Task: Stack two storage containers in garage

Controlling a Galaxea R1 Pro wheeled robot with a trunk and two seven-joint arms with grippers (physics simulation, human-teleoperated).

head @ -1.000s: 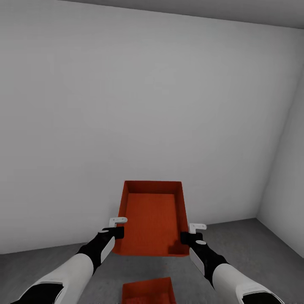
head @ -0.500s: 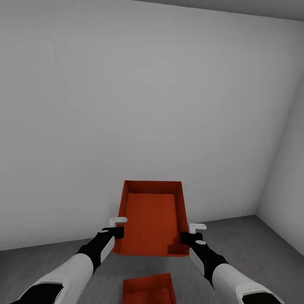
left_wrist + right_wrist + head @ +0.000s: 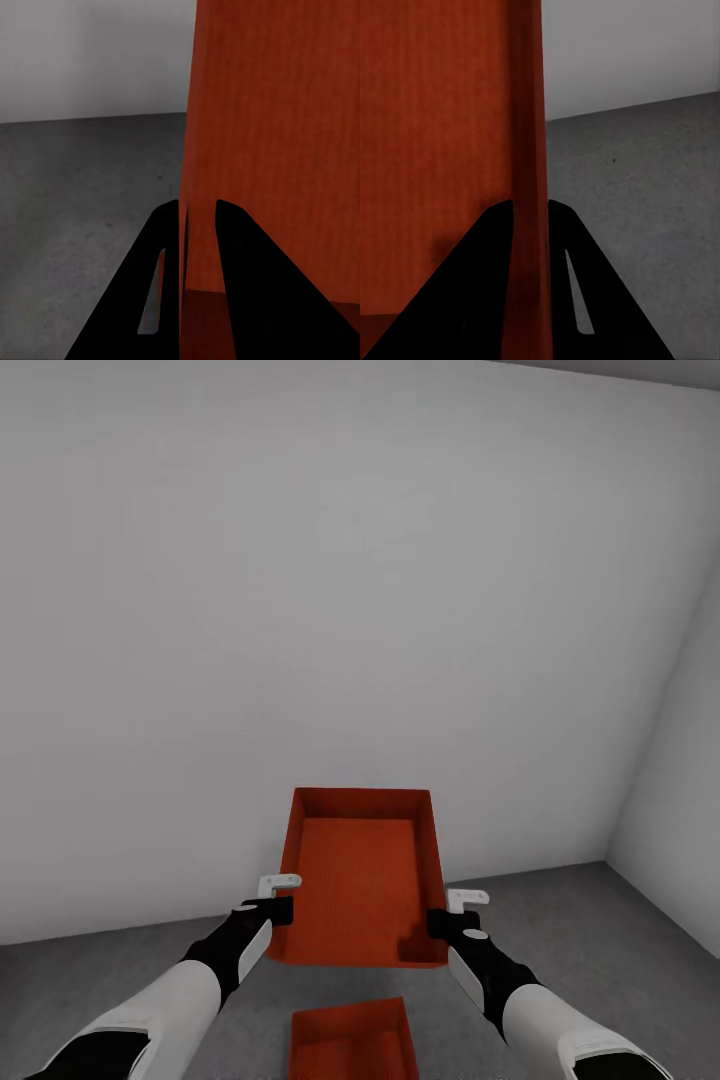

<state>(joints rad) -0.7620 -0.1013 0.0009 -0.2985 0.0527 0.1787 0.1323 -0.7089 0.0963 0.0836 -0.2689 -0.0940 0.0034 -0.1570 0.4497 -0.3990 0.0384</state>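
From the head view, both arms hold one storage container (image 3: pixel 360 890) up in front of the grey-white wall (image 3: pixel 300 610): the left gripper (image 3: pixel 276 895) is on its left wall, the right gripper (image 3: pixel 456 912) on its right wall. The second container (image 3: pixel 350 1042) sits below on the dark concrete floor (image 3: pixel 600 930).

At the left wrist, two black fingers (image 3: pixel 161 285) pinch the thin orange wall.

At the right wrist, the fingers (image 3: pixel 570 292) are closed on the other wall in the same way
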